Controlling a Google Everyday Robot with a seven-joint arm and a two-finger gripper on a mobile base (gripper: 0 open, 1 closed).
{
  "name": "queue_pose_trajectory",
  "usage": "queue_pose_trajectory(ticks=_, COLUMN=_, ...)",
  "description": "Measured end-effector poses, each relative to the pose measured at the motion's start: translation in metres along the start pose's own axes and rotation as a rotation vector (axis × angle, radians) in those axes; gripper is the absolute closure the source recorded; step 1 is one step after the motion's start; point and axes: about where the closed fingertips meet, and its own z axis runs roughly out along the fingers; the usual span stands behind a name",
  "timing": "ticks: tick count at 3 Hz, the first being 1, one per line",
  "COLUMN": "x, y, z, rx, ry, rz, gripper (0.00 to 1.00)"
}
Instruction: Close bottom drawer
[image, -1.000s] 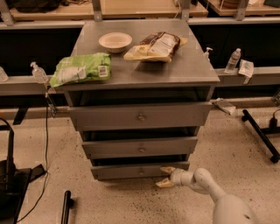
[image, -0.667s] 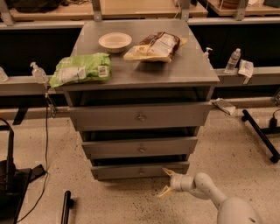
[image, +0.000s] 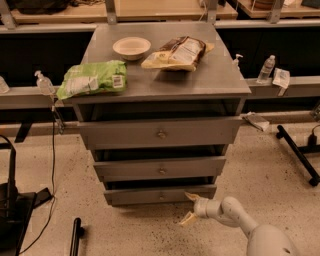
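The bottom drawer (image: 150, 195) is the narrowest grey front of the cabinet's three, with a small round knob at its centre. Its front sits close to the cabinet body, a dark gap showing above it. My gripper (image: 189, 207) is low, just in front of and below the drawer's right end, on a white arm coming from the lower right. Its two tan fingers are spread apart, the upper fingertip (image: 191, 196) near the drawer's lower right corner. It holds nothing.
The middle drawer (image: 160, 168) and the wide top drawer (image: 160, 132) stand partly out. On the cabinet top lie a green bag (image: 92, 78), a bowl (image: 131, 48) and a brown snack bag (image: 179, 52). Black stands (image: 300, 155) are on the floor at right and left.
The gripper has drawn back slightly down and to the right from the drawer's front. The bottom drawer's front stays close to the cabinet.
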Motion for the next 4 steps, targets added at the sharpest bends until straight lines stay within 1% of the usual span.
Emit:
queue_pose_trajectory(ticks=1, x=0.0, y=0.0, z=0.0, rx=0.0, ry=0.0, rz=0.0, gripper=0.03)
queue_pose_trajectory(ticks=2, x=0.0, y=0.0, z=0.0, rx=0.0, ry=0.0, rz=0.0, gripper=0.33)
queue_pose_trajectory(ticks=3, x=-0.012, y=0.016, z=-0.007, rx=-0.052, ry=0.004, rz=-0.023, gripper=0.47)
queue_pose_trajectory(ticks=4, x=-0.025, y=0.034, z=-0.017, rx=-0.111, ry=-0.006, rz=-0.017, gripper=0.29)
